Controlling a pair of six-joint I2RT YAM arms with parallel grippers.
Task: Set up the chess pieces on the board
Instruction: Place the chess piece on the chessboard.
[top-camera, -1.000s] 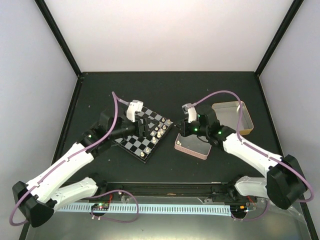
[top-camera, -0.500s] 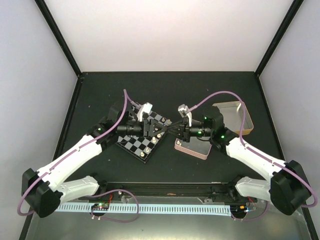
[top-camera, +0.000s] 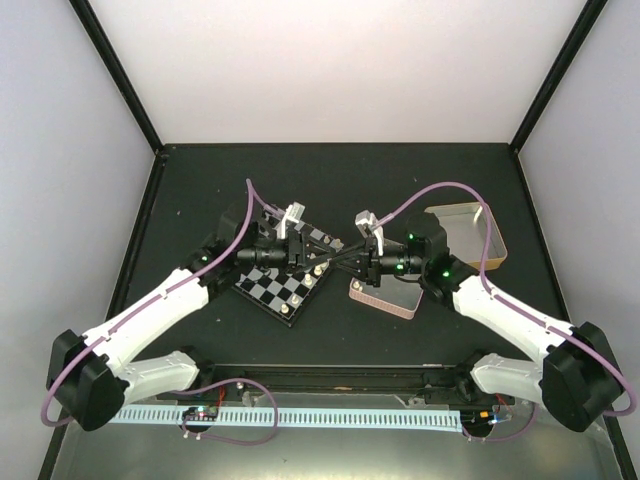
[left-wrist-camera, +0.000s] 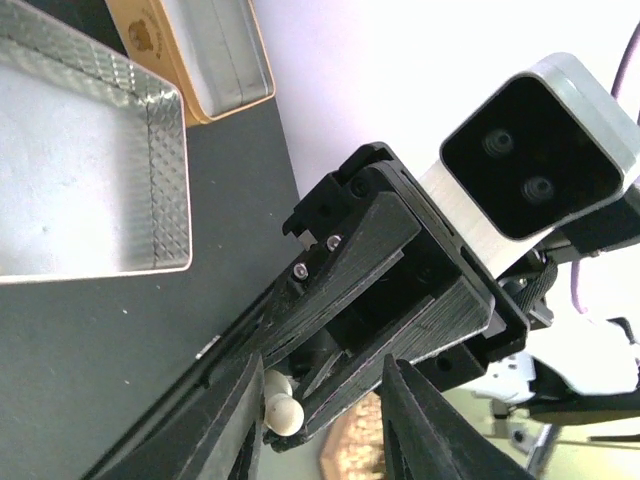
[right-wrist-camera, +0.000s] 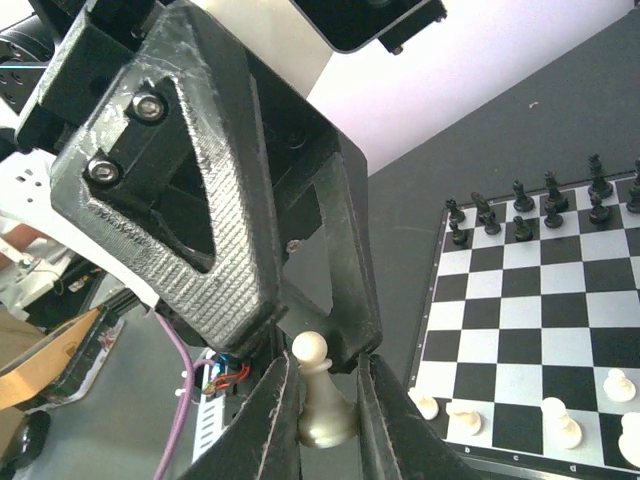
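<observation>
My right gripper (right-wrist-camera: 327, 367) is shut on a cream-white pawn (right-wrist-camera: 325, 405), held nearly level in the air between the board (top-camera: 262, 288) and the pink tin (top-camera: 385, 297). My left gripper (left-wrist-camera: 322, 366) faces it tip to tip. Its jaws are partly open around the right gripper's fingertips, and the pawn's round head (left-wrist-camera: 281, 411) lies against one left finger. In the top view the two grippers meet at the board's right corner (top-camera: 330, 259). Several cream pieces (right-wrist-camera: 560, 420) stand along the board's near edge, with black pieces (right-wrist-camera: 520, 222) on the far rows.
The pink tin, silvery inside (left-wrist-camera: 90, 180), lies just right of the board. A gold tin (top-camera: 465, 235) sits further back to the right. A black rail and a pale slotted strip (top-camera: 330, 415) run along the near table edge.
My left gripper swung from over the board to the right and met the right gripper, its jaws narrowing. The right gripper turned left and came forward with the pawn.
</observation>
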